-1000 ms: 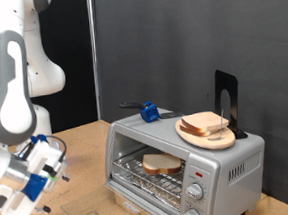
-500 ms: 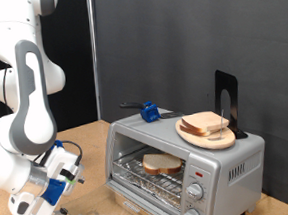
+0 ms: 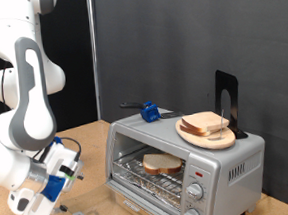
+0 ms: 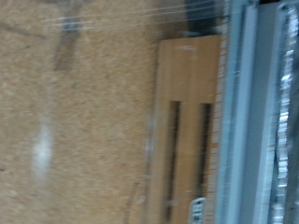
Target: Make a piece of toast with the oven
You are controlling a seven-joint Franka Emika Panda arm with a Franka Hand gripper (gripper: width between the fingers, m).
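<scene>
The gripper (image 3: 36, 199) sits low in the lower left of the exterior view, down near the cork tabletop (image 3: 88, 157) and close to the handle end of the oven's open door. Over the last second the arm has moved slightly sideways towards the oven's open front, and in the last half second it has barely shifted, so it looks settled close to the door side with nothing carried. The fingers are spread fully open; the wrist view is motion-blurred and shows no fingertips, only cork surface, a wooden slatted piece (image 4: 187, 121) and a grey metal edge (image 4: 245, 112) that may be the oven door. Nothing shows between the fingers. Moving outward, one piece of toast (image 3: 162, 165) already lies on the wire rack inside the oven, in the lower middle of the frame, so loading looks done. On top of the oven a round wooden plate (image 3: 198, 136) holds more bread slices (image 3: 208, 125), with a black upright stand (image 3: 228, 101) behind it and a black-handled blue tool (image 3: 144, 110) towards the back.
</scene>
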